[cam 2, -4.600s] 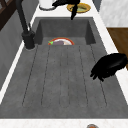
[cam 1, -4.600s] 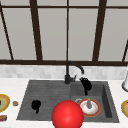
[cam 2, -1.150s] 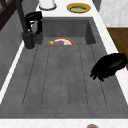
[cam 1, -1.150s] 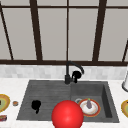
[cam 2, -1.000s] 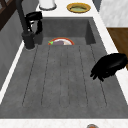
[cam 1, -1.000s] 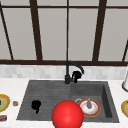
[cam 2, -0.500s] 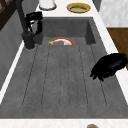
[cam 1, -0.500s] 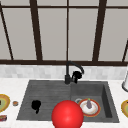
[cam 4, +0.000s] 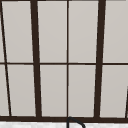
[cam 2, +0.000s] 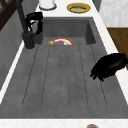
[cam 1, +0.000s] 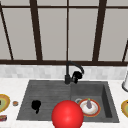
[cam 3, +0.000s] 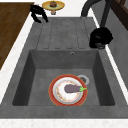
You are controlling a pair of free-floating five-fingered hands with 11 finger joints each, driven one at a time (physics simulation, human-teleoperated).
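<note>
At the counter's nine-o'clock end sits a yellow dish [cam 1: 3, 102], with a small round object [cam 1: 15, 103] beside it. Over the ribbed drainboard [cam 1: 47, 93] the left hand [cam 1: 36, 105] hangs idle, fingers loosely drooping and holding nothing. A red sphere [cam 1: 67, 115] floats at six o'clock before the camera. At twelve o'clock, the right hand [cam 1: 77, 75] now rests against the faucet [cam 1: 67, 72], having come in from over the basin a few seconds ago and stayed put for the last second; whether it grips the faucet cannot be told. At four o'clock in the basin [cam 3: 30, 75] lies a red-rimmed plate [cam 3: 56, 97] bearing an eggplant [cam 3: 72, 88], next to the drain. At three o'clock stand a white container [cam 1: 125, 82] and a second yellow dish [cam 1: 125, 108]. Nothing lies between hand and faucet.
</note>
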